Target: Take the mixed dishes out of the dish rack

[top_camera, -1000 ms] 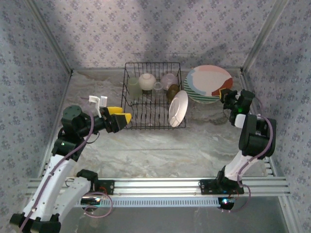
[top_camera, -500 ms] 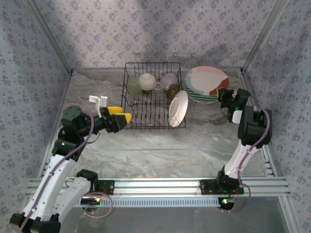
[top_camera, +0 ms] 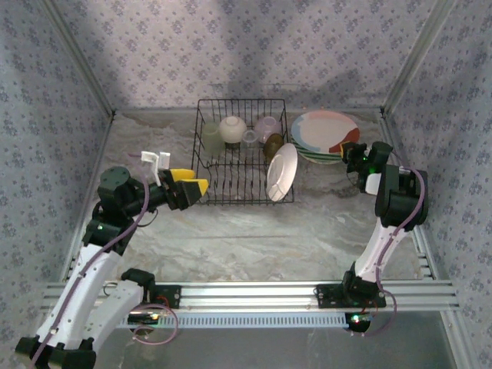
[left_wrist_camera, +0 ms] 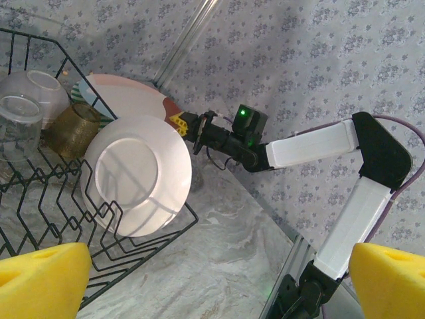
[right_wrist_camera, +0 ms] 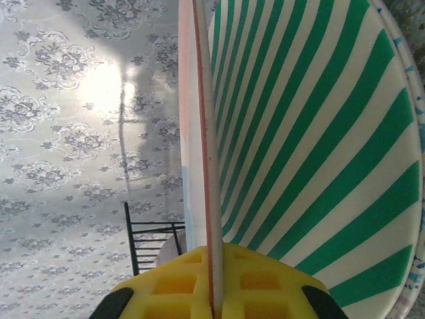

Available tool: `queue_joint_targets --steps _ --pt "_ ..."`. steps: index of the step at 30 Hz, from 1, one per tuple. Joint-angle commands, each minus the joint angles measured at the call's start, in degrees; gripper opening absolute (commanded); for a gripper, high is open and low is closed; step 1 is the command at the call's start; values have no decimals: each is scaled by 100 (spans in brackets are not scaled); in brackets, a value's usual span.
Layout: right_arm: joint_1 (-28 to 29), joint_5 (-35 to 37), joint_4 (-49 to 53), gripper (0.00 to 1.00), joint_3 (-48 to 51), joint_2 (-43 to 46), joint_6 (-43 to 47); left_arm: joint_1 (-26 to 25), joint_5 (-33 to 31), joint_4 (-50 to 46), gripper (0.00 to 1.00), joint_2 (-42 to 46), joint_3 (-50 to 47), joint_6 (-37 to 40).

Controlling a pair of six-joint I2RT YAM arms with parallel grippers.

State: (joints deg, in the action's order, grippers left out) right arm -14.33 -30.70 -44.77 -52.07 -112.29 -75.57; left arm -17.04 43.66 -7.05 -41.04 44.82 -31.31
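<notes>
Eased the red-rimmed plate lower and a touch leftward over the last second with the right hand, flattening its tilt at the far right corner of the surface. Kept the left hand unmoved just off the left side of the dish rack, yellow fingers spread wide and holding nothing. Held the right hand closed on the plate's near-right rim, seen edge-on between the yellow pads in the right wrist view. Placed the plate just beside the rack's right wall, outside the rack, reaching away from the hand toward the far left. Noted its face turned upward, nearly level; round, so no long axis, only the grip line running from the near-right rim toward the rack's far right corner. Spotted a green-striped plate right against it, apparently underneath; could not tell touching from just apart. Judged the step as setting this plate onto that one: a short drop, a release, a retreat toward the near right. Counted dishes left in the rack: a white plate on edge at the right end, facing the near right, plus two bowls and three cups along the far side. Reckoned the right arm nearer to that white plate, with rack wires between it and the left hand.
</notes>
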Motion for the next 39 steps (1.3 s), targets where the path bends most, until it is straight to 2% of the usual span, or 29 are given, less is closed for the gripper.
queue_joint_targets --steps 1,13,15,23,26,31,35,39 --pt "26 59 71 0 -243 -82 232 -7 11 160 99 13 0 46" --pt "68 161 426 1 -353 -170 389 -1 73 194 99 15 -17 28" --pt "62 164 491 7 -385 -184 413 -2 73 195 99 12 -26 20" --pt "93 151 856 21 -538 -201 554 -7 81 213 99 5 -49 2" --pt "107 270 1180 34 -572 -105 754 -2 57 189 99 -16 -35 2" --pt "136 303 1529 49 -683 29 931 -10 56 195 99 -29 -35 -6" --pt "173 284 1900 57 -900 55 1101 -10 55 186 99 -43 -35 -14" --pt "253 473 2773 68 -1178 226 1456 -9 64 169 99 -39 -35 -20"
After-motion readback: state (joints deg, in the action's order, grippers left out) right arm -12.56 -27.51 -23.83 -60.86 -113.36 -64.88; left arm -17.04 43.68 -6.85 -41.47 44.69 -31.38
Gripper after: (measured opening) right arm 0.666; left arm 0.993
